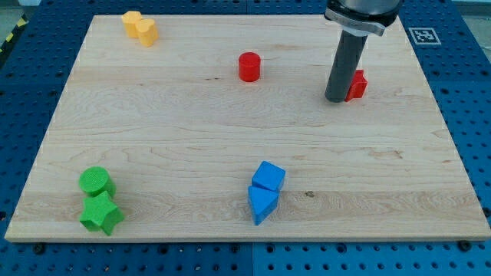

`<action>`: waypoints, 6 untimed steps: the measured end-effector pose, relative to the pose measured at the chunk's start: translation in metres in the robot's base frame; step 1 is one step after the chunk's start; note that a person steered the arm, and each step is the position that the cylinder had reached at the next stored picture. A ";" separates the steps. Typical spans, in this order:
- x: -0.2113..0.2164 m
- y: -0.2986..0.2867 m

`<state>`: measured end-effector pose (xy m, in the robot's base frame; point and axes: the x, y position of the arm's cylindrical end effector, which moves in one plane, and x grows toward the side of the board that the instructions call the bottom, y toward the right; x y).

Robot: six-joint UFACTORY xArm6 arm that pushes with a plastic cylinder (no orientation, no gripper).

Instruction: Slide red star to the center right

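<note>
Red star [357,84], seemingly touching my tip [335,99], on its right, half hidden.

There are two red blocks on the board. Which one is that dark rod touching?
The red star, at the view's upper right. My tip sits against its left side, partly hiding it. The red cylinder stands apart, further left.

Pale wood grain seen across board [192,130]; small dark knot noted near bottom. Surround [23,92] coloured blue, dotted with holes. Rod dark grey down to my tip [336,100]. Red star [356,85] and red cylinder [248,67] noted. Yellow blocks [140,27] paired. Green cylinder [96,182], green star [101,214] seen. Blue cube [268,175], blue wedge-like block [261,203] seen.
</note>
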<state>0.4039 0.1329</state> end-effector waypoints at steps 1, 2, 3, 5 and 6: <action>-0.011 -0.029; -0.025 -0.022; -0.024 0.003; -0.024 0.070; -0.024 0.066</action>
